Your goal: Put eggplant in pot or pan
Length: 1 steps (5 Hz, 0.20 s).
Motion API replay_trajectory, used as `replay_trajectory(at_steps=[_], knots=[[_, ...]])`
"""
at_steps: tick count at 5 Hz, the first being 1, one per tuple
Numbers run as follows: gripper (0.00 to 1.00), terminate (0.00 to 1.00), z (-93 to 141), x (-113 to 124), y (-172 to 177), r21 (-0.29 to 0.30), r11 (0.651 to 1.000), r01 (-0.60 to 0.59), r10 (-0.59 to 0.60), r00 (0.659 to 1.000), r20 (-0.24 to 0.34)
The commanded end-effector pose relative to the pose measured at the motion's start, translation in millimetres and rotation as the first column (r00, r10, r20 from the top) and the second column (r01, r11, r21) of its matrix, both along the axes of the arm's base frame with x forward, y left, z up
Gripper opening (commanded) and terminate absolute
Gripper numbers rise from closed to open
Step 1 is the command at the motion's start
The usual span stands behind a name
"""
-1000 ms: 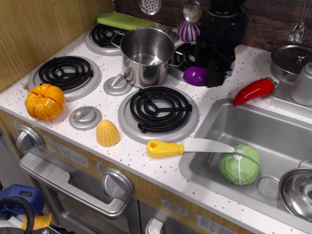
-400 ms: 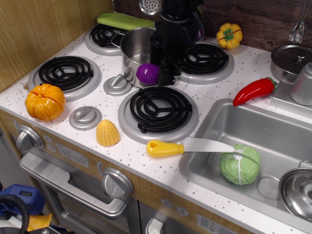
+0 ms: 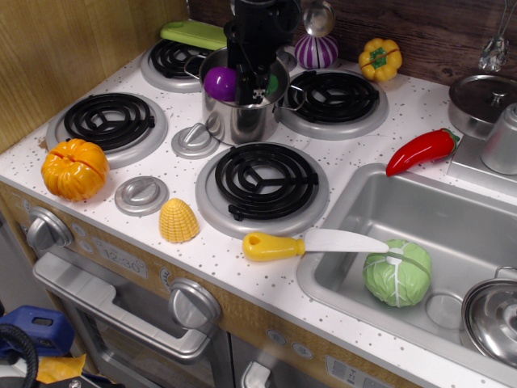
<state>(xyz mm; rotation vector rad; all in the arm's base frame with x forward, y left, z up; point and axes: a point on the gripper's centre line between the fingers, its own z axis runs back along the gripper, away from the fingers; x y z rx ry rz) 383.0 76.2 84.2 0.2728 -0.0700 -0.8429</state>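
The black gripper [image 3: 246,81] clamps the glossy purple plastic eggplant [image 3: 220,83] sideways (green cap to the right), directly above the tall stainless-steel pot [image 3: 242,117], positioned so a release drops it inside.

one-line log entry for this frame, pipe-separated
phase: carry over pot | gripper: shut on eggplant | eggplant: above pot opening, not released | pot: upright between the burners | red pepper: beside sink
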Motion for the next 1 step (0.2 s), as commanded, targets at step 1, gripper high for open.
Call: replay_trajectory(at_steps=[1], knots=[[1.00, 1.00, 14.8, 16.6, 20.0, 0.043, 0.998, 0.048, -0.052, 0.995, 0.081]])
